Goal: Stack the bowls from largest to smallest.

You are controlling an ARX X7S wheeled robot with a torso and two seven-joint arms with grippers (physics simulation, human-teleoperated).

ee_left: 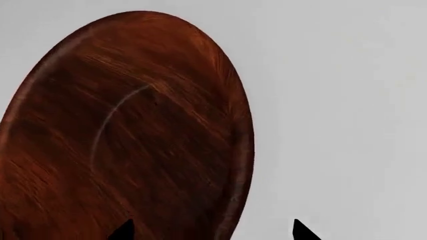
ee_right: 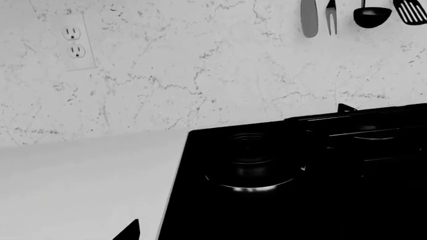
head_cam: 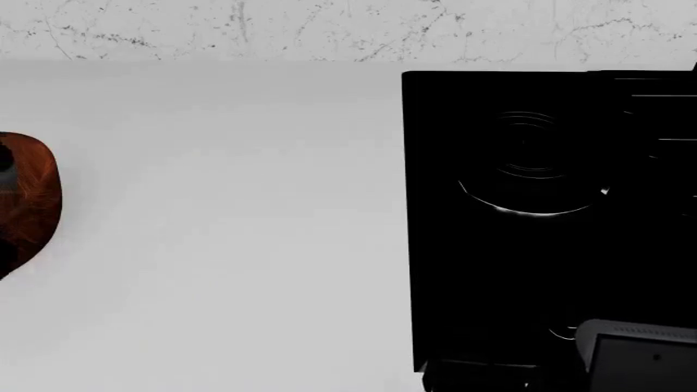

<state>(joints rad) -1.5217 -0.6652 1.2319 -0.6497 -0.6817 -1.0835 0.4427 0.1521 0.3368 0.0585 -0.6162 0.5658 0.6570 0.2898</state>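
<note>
The reddish-brown wood-grain bowl fills most of the left wrist view and lies on the white counter. It also shows at the far left edge of the head view. My left gripper is open and empty. One fingertip is over the bowl's inside, the other is over the counter, so the jaws stand either side of the rim. My right gripper is open and empty over the counter's edge by the stove. Only one of its fingertips shows. The dark grey and white bowls are out of view.
A black stove top with a round burner takes up the right side of the counter. Part of my right arm shows at the bottom right. A marble wall carries an outlet and hanging utensils.
</note>
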